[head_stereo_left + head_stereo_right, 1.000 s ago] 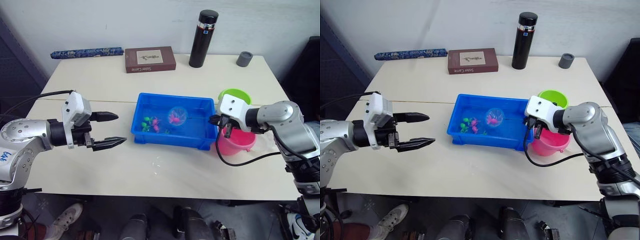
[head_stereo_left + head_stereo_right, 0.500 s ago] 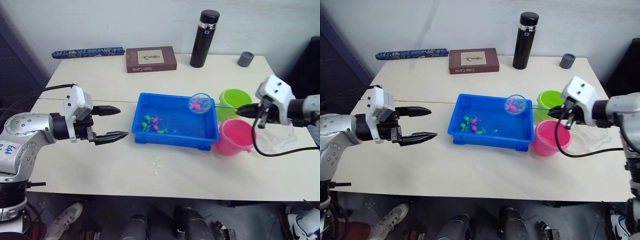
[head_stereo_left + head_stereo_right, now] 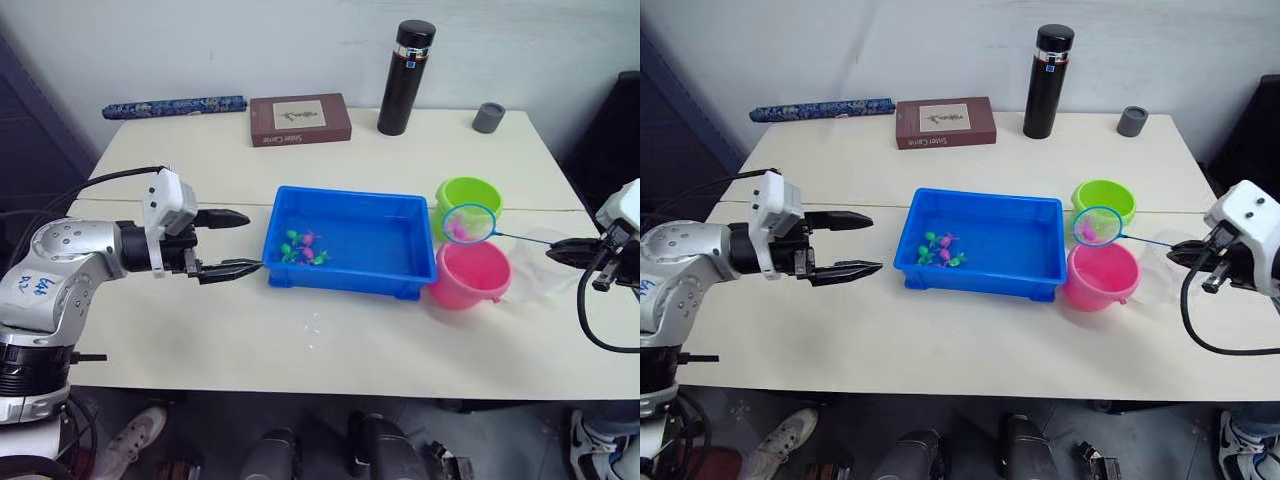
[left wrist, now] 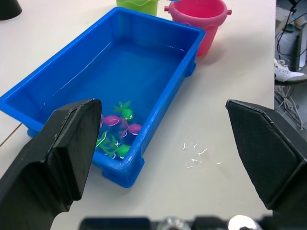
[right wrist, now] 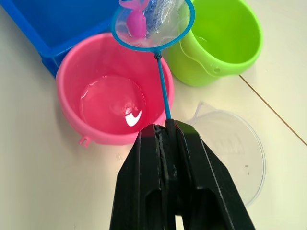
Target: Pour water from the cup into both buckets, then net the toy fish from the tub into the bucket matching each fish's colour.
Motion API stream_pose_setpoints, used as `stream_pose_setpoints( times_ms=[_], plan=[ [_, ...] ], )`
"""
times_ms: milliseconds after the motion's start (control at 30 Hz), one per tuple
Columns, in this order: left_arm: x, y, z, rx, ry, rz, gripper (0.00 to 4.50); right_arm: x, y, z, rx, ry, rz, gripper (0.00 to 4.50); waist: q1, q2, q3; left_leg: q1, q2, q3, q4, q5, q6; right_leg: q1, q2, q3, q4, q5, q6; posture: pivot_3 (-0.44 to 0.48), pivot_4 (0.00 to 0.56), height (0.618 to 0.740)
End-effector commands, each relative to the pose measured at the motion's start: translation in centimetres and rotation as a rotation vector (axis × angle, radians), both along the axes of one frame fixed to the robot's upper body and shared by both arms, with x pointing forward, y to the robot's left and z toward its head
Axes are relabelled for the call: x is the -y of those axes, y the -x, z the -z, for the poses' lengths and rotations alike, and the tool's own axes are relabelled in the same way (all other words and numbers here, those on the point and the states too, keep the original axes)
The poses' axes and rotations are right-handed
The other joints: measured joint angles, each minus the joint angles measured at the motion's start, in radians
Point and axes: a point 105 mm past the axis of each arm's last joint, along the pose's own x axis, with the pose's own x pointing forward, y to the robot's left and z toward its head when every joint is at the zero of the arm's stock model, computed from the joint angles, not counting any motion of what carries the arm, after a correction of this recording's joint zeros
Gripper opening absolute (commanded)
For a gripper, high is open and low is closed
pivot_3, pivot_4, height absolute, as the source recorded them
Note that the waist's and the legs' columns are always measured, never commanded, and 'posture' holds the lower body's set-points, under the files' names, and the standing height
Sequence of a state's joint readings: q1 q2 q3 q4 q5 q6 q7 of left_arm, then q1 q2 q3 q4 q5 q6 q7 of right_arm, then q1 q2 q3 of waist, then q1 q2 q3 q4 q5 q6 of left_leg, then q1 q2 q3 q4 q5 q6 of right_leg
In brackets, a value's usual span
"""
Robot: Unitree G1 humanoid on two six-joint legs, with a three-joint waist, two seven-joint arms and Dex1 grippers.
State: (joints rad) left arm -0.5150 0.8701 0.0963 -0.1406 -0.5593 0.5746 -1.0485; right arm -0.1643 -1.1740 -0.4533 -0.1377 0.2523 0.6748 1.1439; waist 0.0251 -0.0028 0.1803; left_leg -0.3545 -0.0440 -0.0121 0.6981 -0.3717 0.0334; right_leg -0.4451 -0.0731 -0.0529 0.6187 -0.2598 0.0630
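Observation:
The blue tub [image 3: 350,283] stands mid-table with several pink and green toy fish [image 3: 305,248] near its left end. My right gripper [image 3: 556,249] is shut on the thin handle of the net [image 3: 468,222]. The net hovers over the far rim of the pink bucket [image 3: 470,282] with one pink fish [image 5: 135,21] in its mesh. There is water in the pink bucket. The green bucket [image 3: 468,193] stands just behind it. On the table right of the buckets sits the clear cup [image 5: 230,153]. My left gripper [image 3: 255,241] is open just left of the tub, holding nothing.
Along the table's back edge are a black flask [image 3: 407,78], a small grey cup [image 3: 488,117], a brown book [image 3: 300,118] and a blue patterned roll [image 3: 172,105]. Water drops [image 3: 315,325] lie on the table in front of the tub.
My right gripper has drawn back to the right, carrying the net and its pink fish out of the tub to above the pink bucket. The left gripper has edged closer to the tub.

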Motion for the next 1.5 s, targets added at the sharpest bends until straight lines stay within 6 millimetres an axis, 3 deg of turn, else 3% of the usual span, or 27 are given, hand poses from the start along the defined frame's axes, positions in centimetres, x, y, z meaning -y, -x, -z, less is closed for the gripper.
stream_pose_setpoints(
  times_ms=[33, 400, 600, 733, 1000, 1267, 1500],
  plan=[
    [0.2, -0.3, -0.7, 0.037, -0.005, 0.025, 4.47, 0.7, 0.9, -1.9, 0.122, 0.076, 0.025, 0.00, 0.002, 0.000, 0.000, 0.000, 0.000, 0.000, 0.000, 0.000, 0.000, 0.000, 0.000, 0.000, 0.000, 0.000, 0.000, 0.000, 0.150, 0.739],
    [0.7, -1.6, -0.9, 0.041, -0.020, 0.068, 4.47, 0.8, 3.3, 0.1, 0.317, 0.295, 0.020, 0.00, 0.000, 0.000, 0.000, 0.000, -0.001, 0.001, 0.000, 0.000, 0.000, 0.000, 0.001, 0.000, 0.001, 0.000, 0.000, 0.000, 0.150, 0.739],
    [0.9, -1.9, -0.9, 0.043, -0.023, 0.080, 4.47, 1.0, 3.3, 2.0, 0.390, 0.424, 0.004, 0.00, 0.000, 0.000, 0.000, 0.001, -0.001, 0.001, 0.000, 0.000, 0.000, 0.000, 0.001, 0.001, 0.001, 0.000, 0.000, 0.000, 0.150, 0.739],
    [0.9, -1.9, -0.8, 0.045, -0.025, 0.083, 4.47, 0.6, 2.6, 2.0, 0.542, 0.515, -0.042, 0.00, -0.001, 0.000, 0.000, 0.001, -0.001, 0.002, 0.000, 0.000, -0.001, 0.001, 0.001, 0.001, 0.002, 0.000, 0.000, 0.000, 0.150, 0.739],
    [0.6, -1.9, -0.7, 0.043, -0.027, 0.076, 4.47, 1.2, 2.9, 3.3, 0.595, 0.650, -0.097, 0.00, 0.001, 0.000, 0.000, 0.001, -0.001, 0.002, 0.000, 0.001, 0.000, 0.001, 0.001, 0.002, 0.002, 0.000, 0.000, 0.000, 0.150, 0.739],
    [0.7, -2.0, -0.8, 0.046, -0.027, 0.077, 4.47, 2.3, 3.6, 3.2, 0.634, 0.805, -0.164, 0.00, -0.002, 0.000, 0.000, 0.002, 0.000, 0.004, 0.000, 0.001, 0.000, 0.001, 0.002, 0.004, 0.002, 0.000, 0.000, 0.000, 0.150, 0.739],
    [1.0, -2.2, -0.8, 0.054, -0.030, 0.088, 4.47, 1.4, 3.9, 2.4, 0.749, 0.915, -0.240, 0.00, -0.002, 0.000, 0.000, 0.002, 0.000, 0.004, 0.000, 0.001, 0.000, 0.001, 0.002, 0.004, 0.002, 0.000, 0.000, 0.000, 0.150, 0.739]
  ],
)
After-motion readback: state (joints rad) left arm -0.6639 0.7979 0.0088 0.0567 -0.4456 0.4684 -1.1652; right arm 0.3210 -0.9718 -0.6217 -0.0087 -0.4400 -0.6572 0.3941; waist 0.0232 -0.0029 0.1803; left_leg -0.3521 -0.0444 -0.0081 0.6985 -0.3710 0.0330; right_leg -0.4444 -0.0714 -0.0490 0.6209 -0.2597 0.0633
